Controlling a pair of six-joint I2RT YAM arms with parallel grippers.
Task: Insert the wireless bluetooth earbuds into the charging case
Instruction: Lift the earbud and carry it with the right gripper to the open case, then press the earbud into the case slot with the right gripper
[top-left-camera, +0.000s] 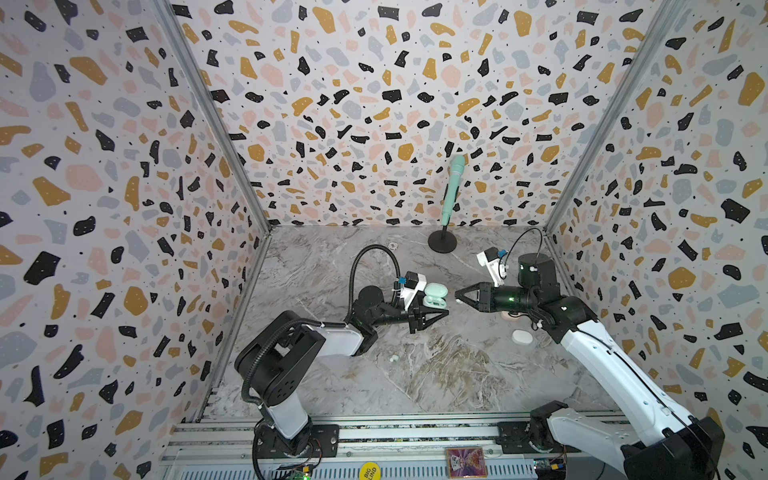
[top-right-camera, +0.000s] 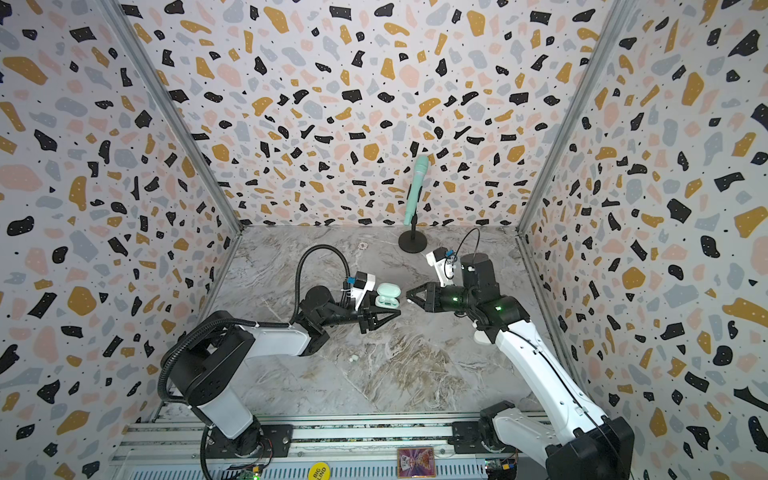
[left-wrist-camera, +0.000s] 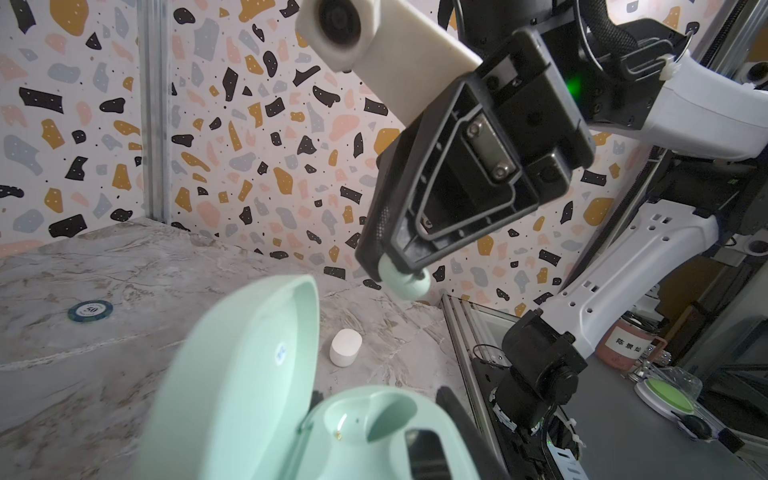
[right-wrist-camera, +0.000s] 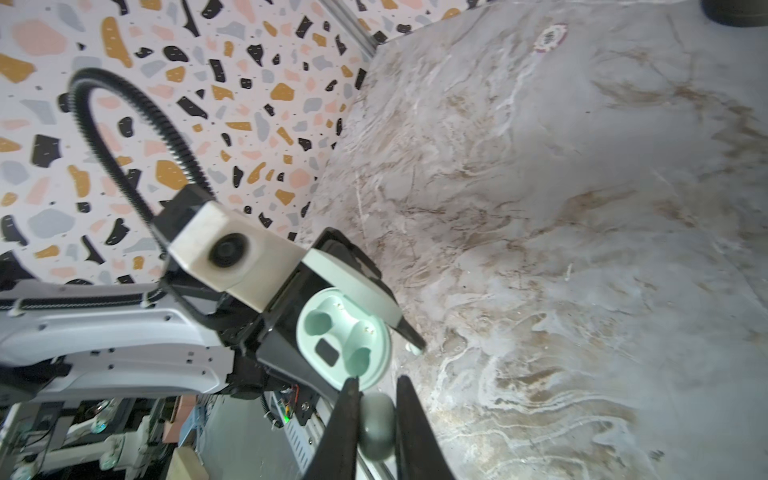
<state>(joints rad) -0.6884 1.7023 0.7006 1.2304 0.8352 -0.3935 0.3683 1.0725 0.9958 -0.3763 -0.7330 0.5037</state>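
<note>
Mint charging case (right-wrist-camera: 345, 340) is held clear of the table (top-left-camera: 415, 382), lid open, by the clamped left gripper (top-left-camera: 438, 309), apparently so its empty wells are presented. One mint earbud (right-wrist-camera: 376, 428) is pinched by the right gripper (right-wrist-camera: 377, 390), just beside the case.

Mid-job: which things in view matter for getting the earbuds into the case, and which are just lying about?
In the job: mint charging case, open, in the left gripper; mint earbud in the right gripper; probably later, white earbuds and white case.
Lying about: mint microphone on its stand; blue poker chip; red-and-white poker chip.
</note>
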